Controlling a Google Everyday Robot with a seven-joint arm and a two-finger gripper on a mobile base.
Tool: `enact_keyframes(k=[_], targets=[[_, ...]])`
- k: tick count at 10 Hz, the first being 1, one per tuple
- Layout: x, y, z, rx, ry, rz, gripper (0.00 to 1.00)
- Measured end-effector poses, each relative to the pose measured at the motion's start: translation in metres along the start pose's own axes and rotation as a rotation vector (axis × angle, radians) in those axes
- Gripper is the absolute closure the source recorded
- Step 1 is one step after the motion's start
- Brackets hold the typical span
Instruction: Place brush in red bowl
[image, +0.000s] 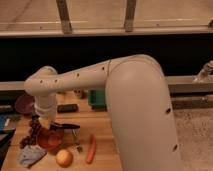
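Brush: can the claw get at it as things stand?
Probably yes. The claw, shut, seems to hold the brush already, above the red bowl.

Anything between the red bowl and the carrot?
Camera view: the fork lies between the red bowl and carrot. The gripper, shut, hangs over the bowl's rim.
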Motion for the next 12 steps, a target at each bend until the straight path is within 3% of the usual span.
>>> enact_keyframes(k=[7,12], targets=[[-0.02,0.032,0.016,-0.032,0.056,-0.053,0.96],[-0.013,0.039,0.034,-0.084,0.079,-0.038,0.45]])
